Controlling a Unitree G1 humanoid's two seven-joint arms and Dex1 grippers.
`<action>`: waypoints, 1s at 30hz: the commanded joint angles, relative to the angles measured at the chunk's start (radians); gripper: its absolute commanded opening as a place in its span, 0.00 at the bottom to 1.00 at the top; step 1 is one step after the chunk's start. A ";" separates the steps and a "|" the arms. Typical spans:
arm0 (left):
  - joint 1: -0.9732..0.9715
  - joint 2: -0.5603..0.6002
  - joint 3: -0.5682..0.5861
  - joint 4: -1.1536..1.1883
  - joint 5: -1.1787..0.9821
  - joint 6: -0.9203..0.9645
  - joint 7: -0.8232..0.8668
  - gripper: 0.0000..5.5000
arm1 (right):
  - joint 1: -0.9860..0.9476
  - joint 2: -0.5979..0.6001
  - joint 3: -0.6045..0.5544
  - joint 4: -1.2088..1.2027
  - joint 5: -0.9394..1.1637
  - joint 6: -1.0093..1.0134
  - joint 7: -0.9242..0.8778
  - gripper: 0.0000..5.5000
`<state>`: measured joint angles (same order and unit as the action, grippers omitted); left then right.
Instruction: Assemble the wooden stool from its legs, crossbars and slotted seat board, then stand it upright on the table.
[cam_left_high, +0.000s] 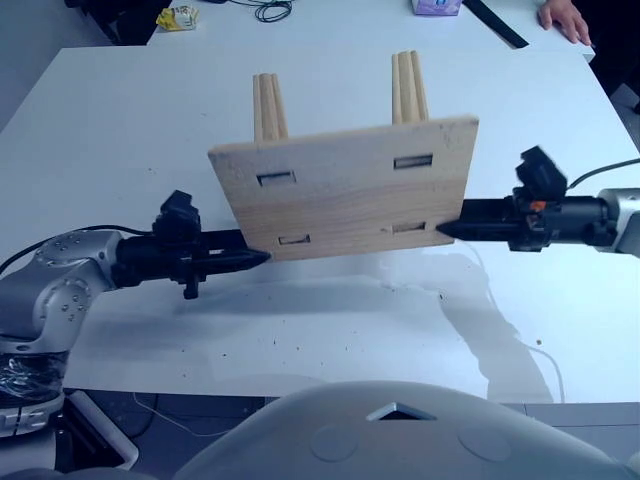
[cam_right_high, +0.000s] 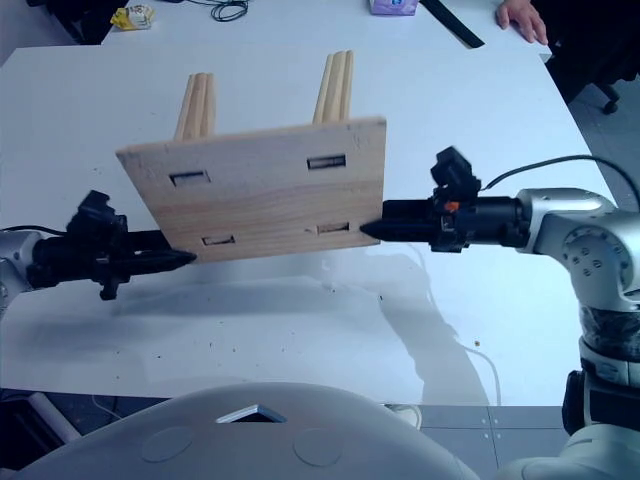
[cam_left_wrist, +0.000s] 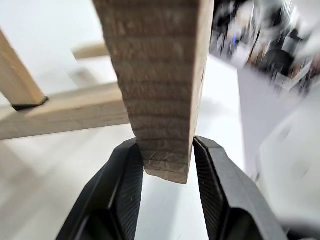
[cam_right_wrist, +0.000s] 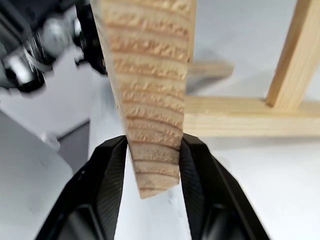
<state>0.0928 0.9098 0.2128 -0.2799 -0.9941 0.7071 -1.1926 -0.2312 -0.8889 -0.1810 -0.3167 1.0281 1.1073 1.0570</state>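
White bench (cam_left_high: 120, 130) lies under the pale wooden slotted seat board (cam_left_high: 345, 185), which is mid-frame and tilted on edge, its legs (cam_left_high: 268, 105) pointing toward the top. It looks stiff and probably light, yet liable to pivot. My left fingers (cam_left_wrist: 125, 185) and right fingers (cam_right_wrist: 112, 175) each pinch its lower side edges, barely parted

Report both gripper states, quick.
Left gripper: shut on the seat board, at its lower left corner.
Right gripper: shut on the seat board, at its lower right corner.
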 joint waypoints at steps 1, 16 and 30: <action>-0.068 -0.067 0.162 -0.110 -0.665 0.047 0.645 0.27 | -0.042 -0.054 0.008 -0.029 0.764 -0.022 -0.629 0.27; 0.019 -0.500 0.117 -0.319 -0.879 -0.471 1.493 0.27 | 0.084 0.520 0.063 -0.262 0.944 -0.603 -1.590 0.27; -0.023 -0.718 0.086 -0.353 -0.656 -0.558 1.895 0.26 | 0.008 0.681 -0.002 -0.222 0.943 -0.833 -2.143 0.26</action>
<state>0.0145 0.2443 0.2438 -0.6742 -1.7866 0.2581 0.5703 -0.2543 -0.1947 -0.0766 -0.5861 1.9794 0.4246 -0.8902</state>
